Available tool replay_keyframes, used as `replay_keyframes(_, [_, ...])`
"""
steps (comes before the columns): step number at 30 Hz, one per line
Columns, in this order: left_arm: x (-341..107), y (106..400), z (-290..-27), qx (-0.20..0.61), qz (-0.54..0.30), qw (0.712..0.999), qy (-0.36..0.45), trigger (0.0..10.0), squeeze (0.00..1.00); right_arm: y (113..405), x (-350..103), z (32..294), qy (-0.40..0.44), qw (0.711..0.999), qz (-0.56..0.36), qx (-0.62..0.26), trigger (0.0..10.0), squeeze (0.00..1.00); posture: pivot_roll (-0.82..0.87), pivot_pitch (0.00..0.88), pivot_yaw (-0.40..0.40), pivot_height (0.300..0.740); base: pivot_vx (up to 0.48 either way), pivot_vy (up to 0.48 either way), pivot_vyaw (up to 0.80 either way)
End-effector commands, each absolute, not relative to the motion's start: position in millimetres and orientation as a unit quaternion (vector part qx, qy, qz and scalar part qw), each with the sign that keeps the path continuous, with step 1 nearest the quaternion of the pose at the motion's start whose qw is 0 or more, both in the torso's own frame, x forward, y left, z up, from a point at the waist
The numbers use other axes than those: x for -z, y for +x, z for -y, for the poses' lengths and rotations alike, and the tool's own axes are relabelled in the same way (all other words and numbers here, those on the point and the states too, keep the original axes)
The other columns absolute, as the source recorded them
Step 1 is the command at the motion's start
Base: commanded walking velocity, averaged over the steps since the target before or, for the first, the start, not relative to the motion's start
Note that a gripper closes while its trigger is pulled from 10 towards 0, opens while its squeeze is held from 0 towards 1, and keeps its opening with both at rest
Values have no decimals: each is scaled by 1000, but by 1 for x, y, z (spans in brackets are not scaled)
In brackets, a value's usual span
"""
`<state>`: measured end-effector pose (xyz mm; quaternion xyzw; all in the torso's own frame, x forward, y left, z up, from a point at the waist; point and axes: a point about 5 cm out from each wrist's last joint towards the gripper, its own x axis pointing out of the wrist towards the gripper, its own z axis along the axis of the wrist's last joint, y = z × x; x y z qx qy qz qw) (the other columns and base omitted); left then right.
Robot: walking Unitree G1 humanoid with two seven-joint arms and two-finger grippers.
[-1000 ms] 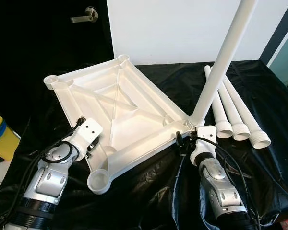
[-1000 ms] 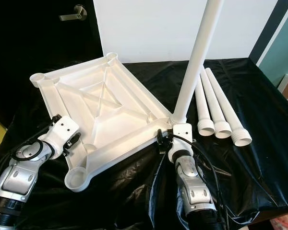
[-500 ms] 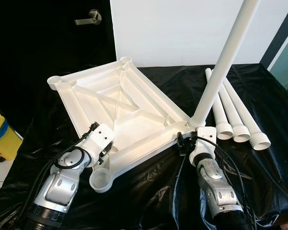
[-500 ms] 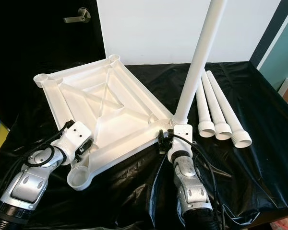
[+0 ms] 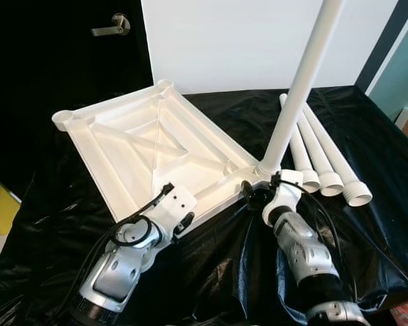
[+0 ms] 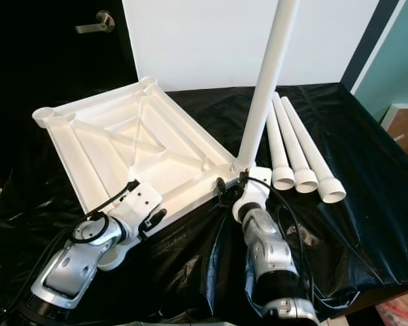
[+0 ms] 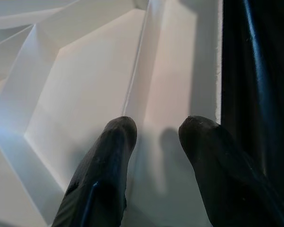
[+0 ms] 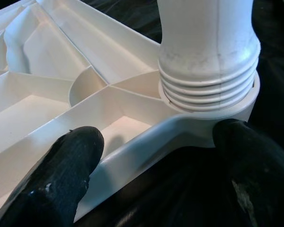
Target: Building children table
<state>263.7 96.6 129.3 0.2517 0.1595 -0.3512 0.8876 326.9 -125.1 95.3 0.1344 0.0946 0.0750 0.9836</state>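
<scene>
White tabletop [image 5: 149, 146] upside down on black sheet [image 5: 367, 244], ribs up. One leg [image 5: 300, 85] upright in corner socket at 3 o'clock of the top; three loose legs [image 5: 323, 166] lying just beyond, further toward 3. Left gripper [image 7: 156, 142] narrowly parted over near rim at 6 o'clock. Right gripper [image 8: 156, 156] spread wide, flanking the socketed corner, gripping nothing.
</scene>
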Motion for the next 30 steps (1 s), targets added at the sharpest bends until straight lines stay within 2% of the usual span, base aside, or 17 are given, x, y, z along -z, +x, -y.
replay_keyframes(1, [-125,252,-76,421,-168,863,224,10000,0,328,-90,109,140,977,-115,-116,10000,0,20,51,-35,740,0,0,0])
replay_keyframes(7, [-143,251,-54,437,-135,874,161,10000,0,330,-98,103,131,977,-90,-144,10000,0,25,39,-40,740,0,0,0])
replay_keyframes(14, [-155,262,-55,409,-110,892,157,10000,0,328,-100,105,108,983,-62,-138,10000,0,19,28,-43,740,0,0,0])
replay_keyframes(15, [-161,271,-62,382,-94,904,166,10000,0,327,-101,112,95,987,-52,-115,10000,0,18,24,-44,740,0,0,0])
replay_keyframes(18, [-167,280,-69,355,-81,915,173,10000,0,325,-102,118,82,991,-38,-94,10000,0,16,23,-45,740,0,0,0])
replay_keyframes(20, [-182,296,-90,296,-51,938,174,10000,0,317,-103,133,53,997,-11,-49,10000,0,14,19,-45,740,0,0,0])
replay_keyframes(23, [-188,301,-99,271,-42,946,174,10000,0,314,-104,139,46,998,0,-32,10000,0,13,19,-45,740,0,0,0])
replay_keyframes(25, [-194,311,-125,218,-41,959,178,10000,0,303,-102,149,39,999,9,-4,10000,0,9,16,-41,740,0,0,0])
replay_keyframes(27, [-194,311,-125,218,-41,959,178,10000,0,303,-102,149,39,999,9,-4,10000,0,9,16,-41,740,0,0,0])
replay_keyframes(29, [-194,315,-150,172,-49,961,210,10000,0,292,-96,157,29,999,6,27,10000,0,7,14,-40,740,0,0,0])
replay_keyframes(30, [-194,315,-150,172,-49,961,210,10000,0,292,-96,157,29,999,6,27,10000,0,7,14,-40,740,0,0,0])
